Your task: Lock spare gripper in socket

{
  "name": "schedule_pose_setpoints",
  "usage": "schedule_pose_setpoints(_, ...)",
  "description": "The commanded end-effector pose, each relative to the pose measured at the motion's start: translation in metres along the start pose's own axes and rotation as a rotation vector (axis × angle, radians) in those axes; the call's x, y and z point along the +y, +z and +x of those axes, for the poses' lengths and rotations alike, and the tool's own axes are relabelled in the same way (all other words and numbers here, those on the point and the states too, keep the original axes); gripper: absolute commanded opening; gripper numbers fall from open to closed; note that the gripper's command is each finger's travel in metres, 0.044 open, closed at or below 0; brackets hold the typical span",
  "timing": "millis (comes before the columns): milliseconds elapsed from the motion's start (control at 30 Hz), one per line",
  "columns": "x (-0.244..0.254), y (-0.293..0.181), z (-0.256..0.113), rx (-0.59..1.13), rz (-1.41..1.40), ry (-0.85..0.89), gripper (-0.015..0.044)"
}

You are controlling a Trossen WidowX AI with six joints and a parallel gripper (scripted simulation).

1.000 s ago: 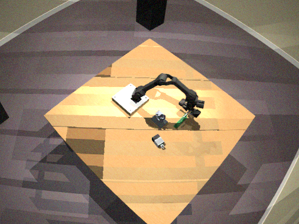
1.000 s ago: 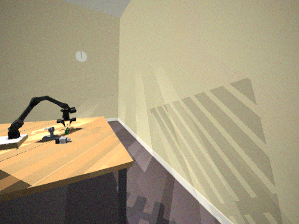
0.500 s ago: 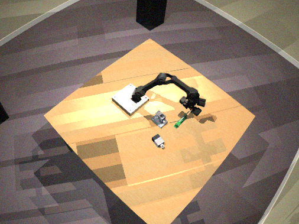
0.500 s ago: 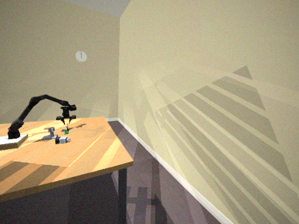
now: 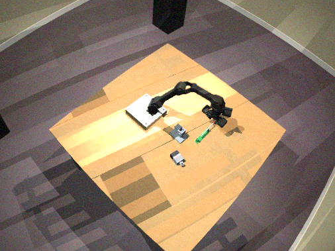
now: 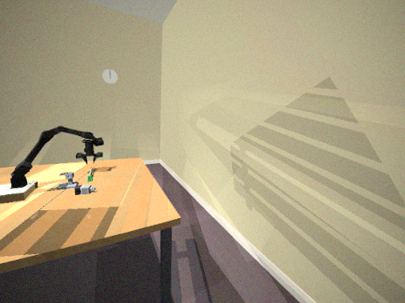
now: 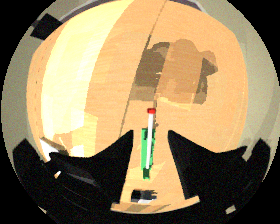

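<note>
The lock pin, white with a red head, lies along a green holder, its red end projecting past it. My gripper is partly open and empty. It points down above the red-headed end of the pin, which shows between the fingers in the wrist view without touching either. The grey mount stands on the table with no pin visible in its socket. The spare gripper, grey and black, lies on its side, apart from the mount.
The arm's white base plate is on the far side of the mount from the green holder. The arm arches high over the wooden table. The mount stands between the base plate and the holder.
</note>
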State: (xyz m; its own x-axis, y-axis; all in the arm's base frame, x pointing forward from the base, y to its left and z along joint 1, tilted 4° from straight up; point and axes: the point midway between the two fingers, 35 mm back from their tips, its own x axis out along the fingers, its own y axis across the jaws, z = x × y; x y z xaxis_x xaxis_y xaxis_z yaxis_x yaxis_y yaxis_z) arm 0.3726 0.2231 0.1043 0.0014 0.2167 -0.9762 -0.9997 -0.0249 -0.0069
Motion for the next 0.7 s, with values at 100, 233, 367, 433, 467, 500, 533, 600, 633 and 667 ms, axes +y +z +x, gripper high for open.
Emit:
schedule_pose_setpoints(100, 0.0, 0.0, 0.0, 0.0, 0.0, 0.0, 0.0305)
schedule_pose_setpoints(233, -0.003, -0.016, -0.019, 0.01, -0.006, -0.005, 0.0253)
schedule_pose_setpoints(367, -0.003, -0.053, -0.064, 0.035, -0.019, -0.012, 0.018)
schedule_pose_setpoints(433, -0.003, -0.055, -0.066, 0.036, -0.02, -0.013, 0.018)
schedule_pose_setpoints(467, -0.003, -0.055, -0.066, 0.036, -0.02, -0.013, 0.018)
schedule_pose_setpoints(500, -0.003, -0.055, -0.066, 0.036, -0.02, -0.013, 0.018)
schedule_pose_setpoints(533, -0.003, -0.055, -0.066, 0.036, -0.02, -0.013, 0.018)
schedule_pose_setpoints(600, -0.003, -0.055, -0.064, 0.036, -0.02, -0.013, 0.018)
schedule_pose_setpoints(633, -0.004, -0.056, -0.061, 0.036, -0.02, -0.013, 0.018)
schedule_pose_setpoints(667, -0.005, -0.056, -0.056, 0.036, -0.02, -0.013, 0.018)
